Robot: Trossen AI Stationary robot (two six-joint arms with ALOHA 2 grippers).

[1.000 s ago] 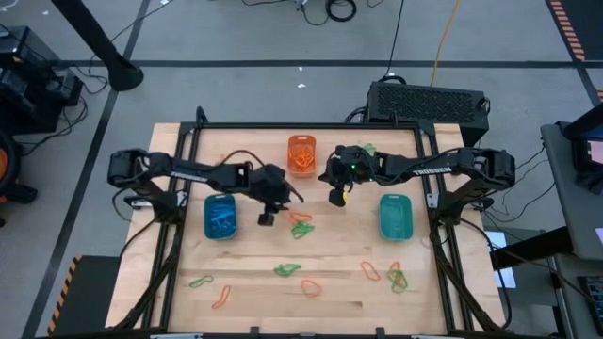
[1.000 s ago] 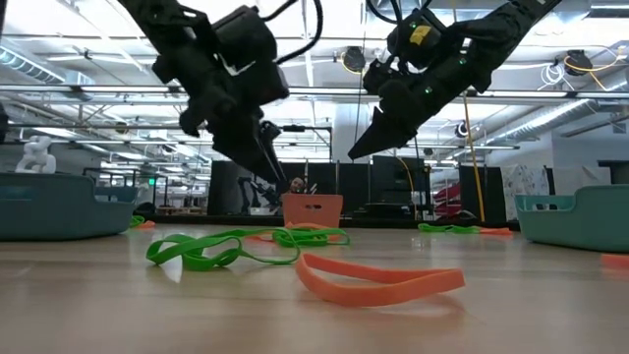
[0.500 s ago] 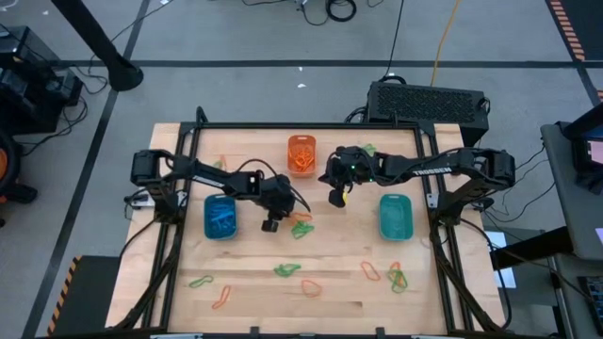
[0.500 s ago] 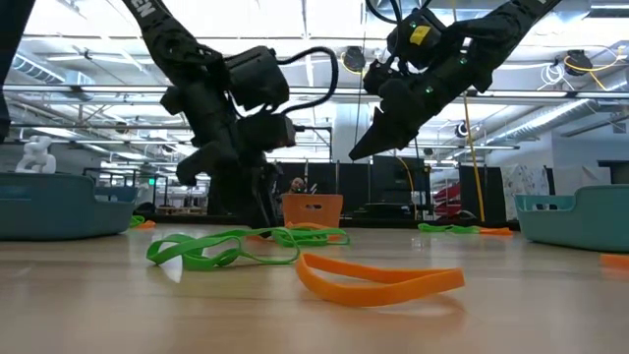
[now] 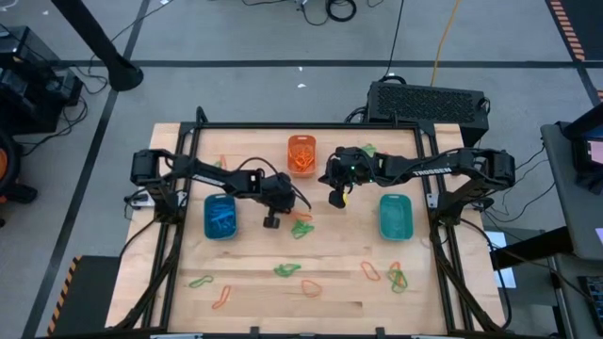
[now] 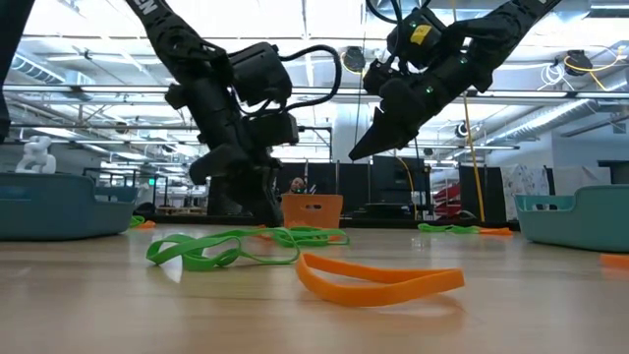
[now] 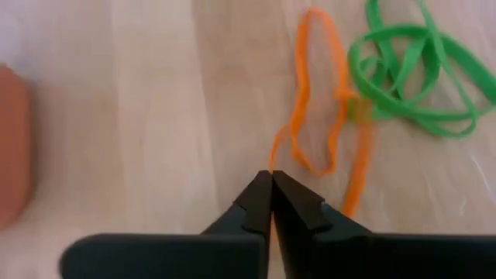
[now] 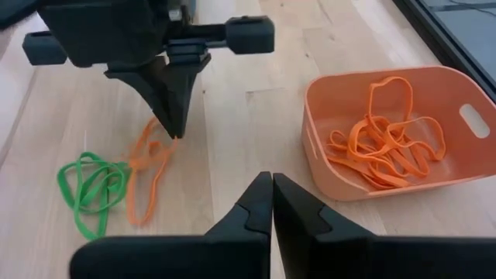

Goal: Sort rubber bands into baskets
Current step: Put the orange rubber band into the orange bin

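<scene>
Since a second ago: left gripper dropped from mid-air to the surface and pinched its fingers together on one end of an orange rubber band. Band lies mid-surface, tangled against a green rubber band, just short of the orange basket. Right gripper hovering near that basket, fingers closed, holding nothing.

Step in hand – pick of the orange band. Next move likely needs a slow lift to peel it off the green one, then a short carry to the orange basket.

Count – three baskets: orange, blue basket, teal basket. Loose bands on the surface: roughly ten, orange and green; exact tally uncertain in the clumps
</scene>
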